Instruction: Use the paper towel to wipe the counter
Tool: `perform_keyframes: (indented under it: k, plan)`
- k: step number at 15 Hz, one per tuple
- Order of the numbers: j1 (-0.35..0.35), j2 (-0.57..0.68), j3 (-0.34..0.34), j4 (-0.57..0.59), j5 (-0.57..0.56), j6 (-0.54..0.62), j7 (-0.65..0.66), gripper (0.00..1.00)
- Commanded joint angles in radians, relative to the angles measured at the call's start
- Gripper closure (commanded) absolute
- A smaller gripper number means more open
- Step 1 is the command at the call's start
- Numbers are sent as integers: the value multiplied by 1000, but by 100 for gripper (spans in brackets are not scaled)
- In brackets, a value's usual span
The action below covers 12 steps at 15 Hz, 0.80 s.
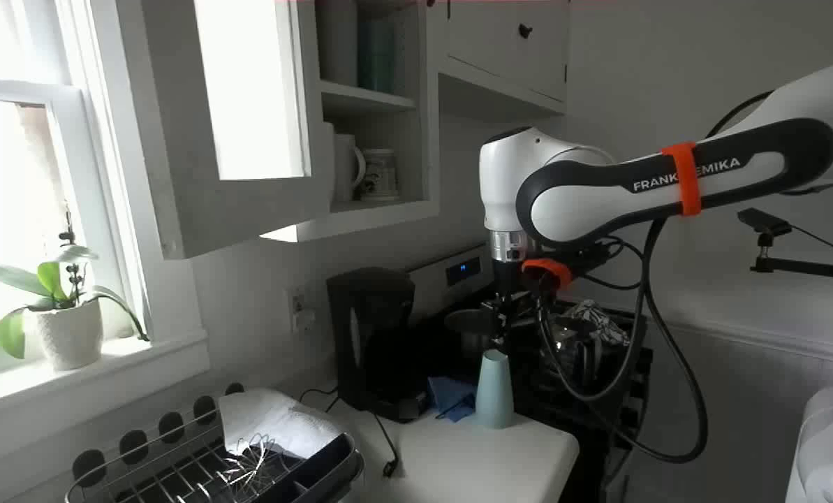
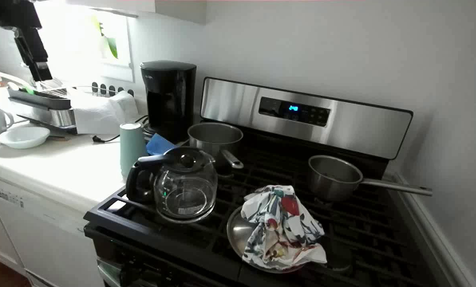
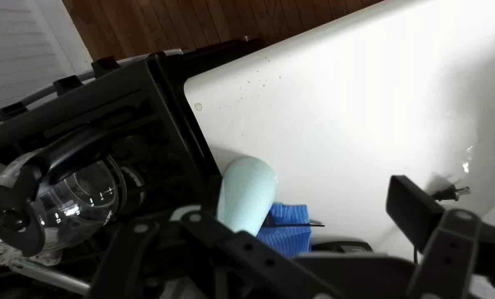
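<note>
Before you count any wiping as done, note that your gripper (image 3: 313,201) stands released: its jaws are spread wide, with nothing held between them. With 12 o'clock at the top of the picture, the paper towel (image 1: 273,419) lies at about 8 o'clock from the gripper in an exterior view, draped over the end of the dish rack (image 2: 38,99).

The counter (image 3: 334,133) appears unwiped. Reckoned from your gripper in the wrist view, a pale brown stain (image 3: 198,106) shows at 10 o'clock, near the rounded corner beside the stove (image 3: 85,101), and small specks (image 3: 264,85) show at 11 o'clock. Glare may hide further marks.

Status, by judgement: start of procedure; no step is shown complete. Remaining steps: move your gripper to the paper towel, close on it, lift it clear of the dish rack, then wipe the stain and the specks. While wiping, you should keep clear of the cup (image 3: 249,187) at 9 o'clock, the blue cloth (image 3: 286,238) at 7 o'clock and the plug (image 3: 450,194) at 3 o'clock
</note>
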Motion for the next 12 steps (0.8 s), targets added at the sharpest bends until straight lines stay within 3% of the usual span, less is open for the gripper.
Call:
perform_keyframes:
  k: [1,5,12]
  plan:
    - [28,5,-22,3,-12,-4,11,0]
    - [34,42,-24,16,-9,46,3,0]
    - [131,252,-63,82,146,443,-156,0]
